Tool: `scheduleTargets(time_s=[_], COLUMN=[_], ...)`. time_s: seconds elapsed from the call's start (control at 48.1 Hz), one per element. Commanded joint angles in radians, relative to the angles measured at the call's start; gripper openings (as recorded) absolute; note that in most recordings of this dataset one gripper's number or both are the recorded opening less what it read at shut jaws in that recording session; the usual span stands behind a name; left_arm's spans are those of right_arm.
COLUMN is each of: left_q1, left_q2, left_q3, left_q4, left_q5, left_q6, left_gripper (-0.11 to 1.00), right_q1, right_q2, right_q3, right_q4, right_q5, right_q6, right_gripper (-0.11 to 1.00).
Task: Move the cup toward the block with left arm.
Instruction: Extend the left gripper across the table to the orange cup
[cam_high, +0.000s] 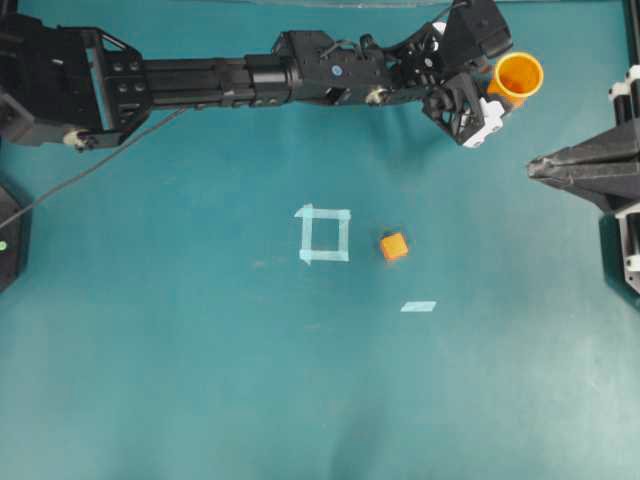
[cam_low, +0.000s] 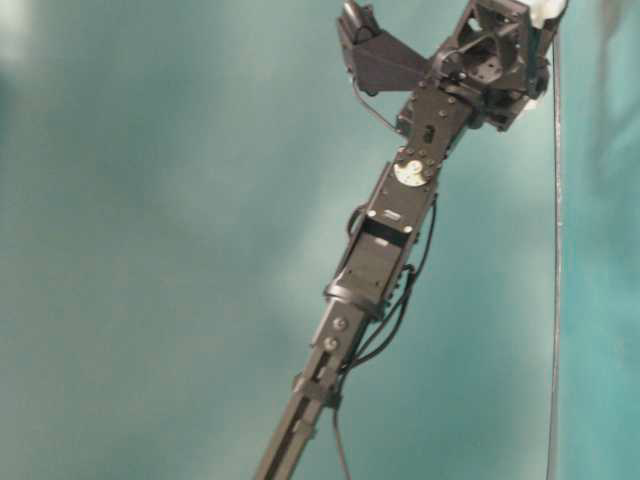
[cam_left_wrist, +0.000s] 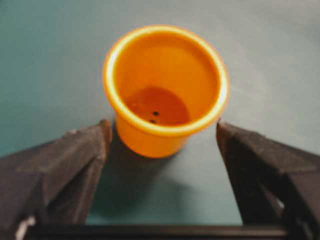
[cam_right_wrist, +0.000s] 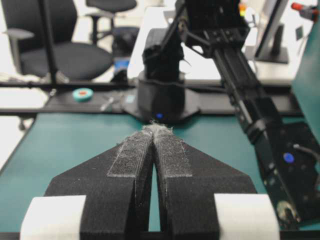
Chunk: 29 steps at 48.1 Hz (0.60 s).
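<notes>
Cup (cam_high: 520, 76) first: it stands upright on the green table (cam_high: 180, 380), mouth up, far out toward the top right corner as the overhead camera sees it, well apart from the block (cam_high: 394, 246). Using that cup as the landmark, the left gripper (cam_high: 478, 88) sits just beside it on the left, its fingers spread wide; the wrist camera on that arm shows the cup (cam_left_wrist: 165, 90) between the two dark fingers (cam_left_wrist: 65, 165), with a gap on either side and no contact that I can make out. Looking down into the cup, nothing lies in it; only a darker round floor with two tiny dark specks shows. The left arm (cam_high: 250, 78) stretches away from the cup toward the left edge of the overhead view. The small orange cube lies below and to the left of the cup, just beside a pale tape square (cam_high: 324, 234), and a short tape strip (cam_high: 419, 306) lies near it. Below and to the right of the cup, the right gripper (cam_right_wrist: 152, 131) rests with its padded tips pressed together, holding nothing.
</notes>
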Motion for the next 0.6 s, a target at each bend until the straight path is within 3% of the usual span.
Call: scheduleTargets(time_s=[0.0, 0.582], left_q1=[-0.003, -0.021], left_q2=[-0.012, 0.115], left_q3=[-0.057, -0.293], left_q4=[0.003, 0.008], left_q5=[-0.005, 0.103], left_q6=[0.000, -0.006], left_gripper=[0.82, 0.82], right_q1=[0.002, 0.000], right_q2=[0.000, 0.003], right_q3=[-0.029, -0.028], right_q4=[-0.002, -0.002], right_q5=[-0.003, -0.005], right_q6=[-0.002, -0.002], right_gripper=[0.00, 0.00])
